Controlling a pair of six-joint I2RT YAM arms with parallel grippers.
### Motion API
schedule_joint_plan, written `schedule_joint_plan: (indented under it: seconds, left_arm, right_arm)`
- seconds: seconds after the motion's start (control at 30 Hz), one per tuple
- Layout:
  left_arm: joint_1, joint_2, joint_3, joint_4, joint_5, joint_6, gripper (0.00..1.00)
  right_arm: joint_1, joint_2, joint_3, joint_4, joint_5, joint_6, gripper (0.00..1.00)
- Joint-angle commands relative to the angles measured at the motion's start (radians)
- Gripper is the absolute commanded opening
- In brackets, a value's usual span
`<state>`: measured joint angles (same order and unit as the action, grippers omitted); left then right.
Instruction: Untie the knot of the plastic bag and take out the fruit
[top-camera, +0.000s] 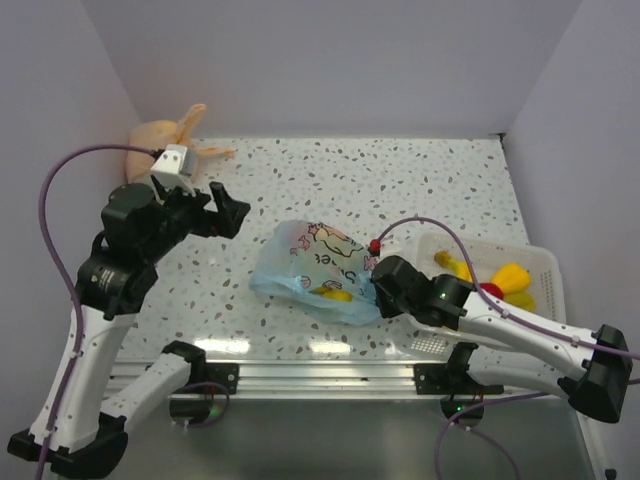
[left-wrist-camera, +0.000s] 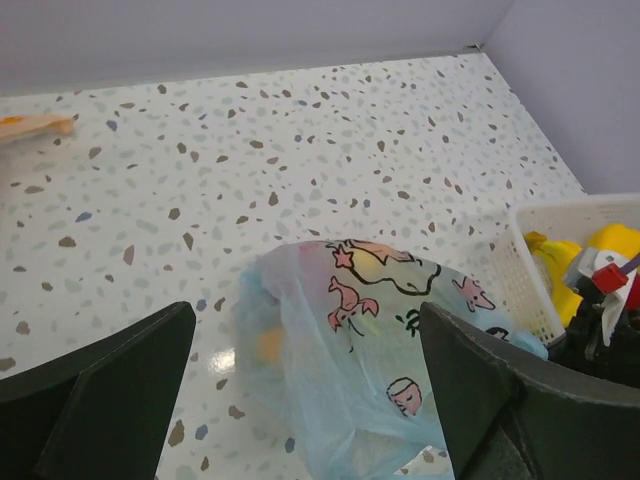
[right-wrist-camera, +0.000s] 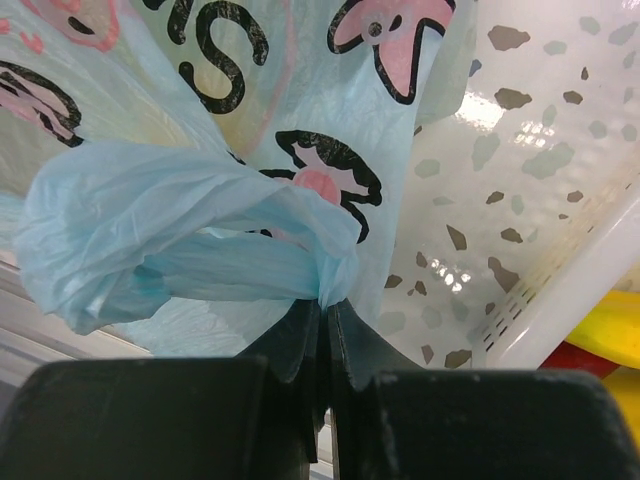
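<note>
**Bag Held at the Knot by the Right Gripper; Left Gripper Spread**

The work surface is a white speckled table (top-camera: 400, 170), enclosed by plain pale lilac walls (top-camera: 330, 60). The bag (top-camera: 310, 265) is laid on it between the grippers. Its long axis runs from the left gripper (top-camera: 228, 210) side toward the right gripper (top-camera: 378, 285), with the tied end at the latter. The left gripper is spread wide and kept apart from the bag. The right gripper is pressed together, pinching the bunched knot (right-wrist-camera: 180, 240). A cartoon print (left-wrist-camera: 360, 280) and dark lettering (right-wrist-camera: 215, 70) are shown; an "S" can be read. A white basket (top-camera: 540, 262) stands just beside the right gripper.
</note>
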<state>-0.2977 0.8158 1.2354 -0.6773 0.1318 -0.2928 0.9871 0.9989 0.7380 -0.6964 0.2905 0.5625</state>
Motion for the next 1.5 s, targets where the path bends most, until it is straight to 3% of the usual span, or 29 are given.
schedule_joint_plan:
  seconds: [0.0,0.07,0.1,0.2,0.6,0.83,0.93,1.07,1.2,1.27,1.47]
  left_arm:
    - [-0.064,0.123,0.093,-0.025,0.103,0.081,1.00]
    - [-0.148,0.178,0.131,-0.057,0.022,0.093,1.00]
    - [-0.270,0.206,0.166,-0.070,-0.024,0.101,1.00]
    - [-0.458,0.328,0.208,-0.117,-0.180,0.124,1.00]
    - [-0.678,0.545,0.035,-0.067,-0.422,0.169,1.00]
    - [-0.686,0.525,-0.137,0.027,-0.359,0.126,1.00]
    - [-0.687,0.525,-0.185,0.071,-0.400,0.113,1.00]
    - [-0.686,0.530,-0.221,0.143,-0.570,0.064,0.99]
    - [-0.666,0.516,-0.232,0.163,-0.793,-0.037,0.88]
    - [-0.596,0.502,-0.231,0.133,-0.883,-0.095,0.81]
    - [-0.297,0.413,-0.300,0.162,-0.812,-0.157,0.51]
  right_arm:
    - [-0.004,-0.019,0.058,-0.018,0.045,-0.027,0.00]
    - [-0.004,-0.013,0.066,-0.018,0.045,-0.030,0.00]
    - [-0.004,-0.013,0.067,-0.015,0.045,-0.033,0.00]
    - [-0.004,-0.003,0.070,-0.002,0.041,-0.030,0.00]
    - [-0.004,-0.020,0.038,0.058,0.024,0.005,0.00]
    - [-0.004,-0.071,0.001,0.081,0.030,0.059,0.00]
    - [-0.004,-0.071,0.000,0.081,0.033,0.060,0.00]
    - [-0.004,-0.068,0.001,0.083,0.030,0.062,0.00]
    - [-0.004,-0.088,-0.014,0.077,0.026,0.079,0.00]
    - [-0.005,-0.100,-0.025,0.063,0.032,0.083,0.00]
    - [-0.005,-0.141,-0.046,0.032,0.101,0.132,0.00]
